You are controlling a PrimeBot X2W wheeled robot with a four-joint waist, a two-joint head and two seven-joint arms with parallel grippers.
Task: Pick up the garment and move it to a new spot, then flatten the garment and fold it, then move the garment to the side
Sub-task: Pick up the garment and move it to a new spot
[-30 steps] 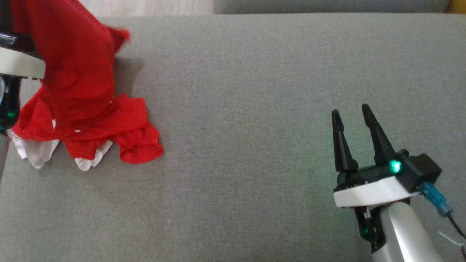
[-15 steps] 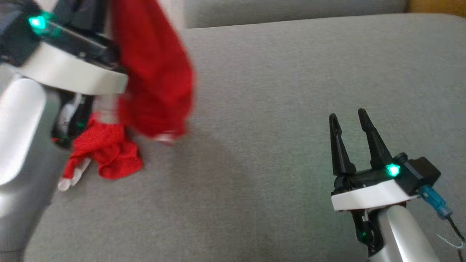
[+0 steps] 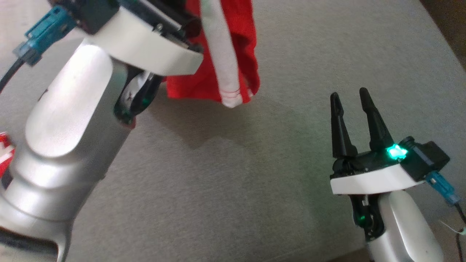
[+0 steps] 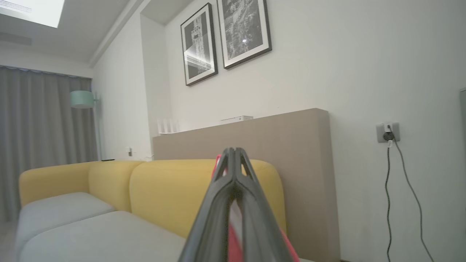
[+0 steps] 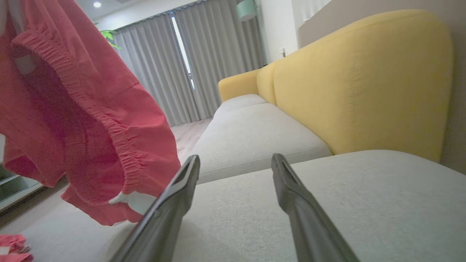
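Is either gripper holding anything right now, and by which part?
The left gripper is shut on the red garment, which hangs from it; the held part cannot be told. The right gripper is open and empty.

Garment (image 3: 240, 43) is off the grey seat (image 3: 255, 163) now. 1 s ago its lower folds lie heaped on the cushion; now it all hangs from the left gripper (image 4: 235, 154), hem lifted, white stripe toward the head camera. Left arm goes from left edge to large at upper left. Head camera has swung too.
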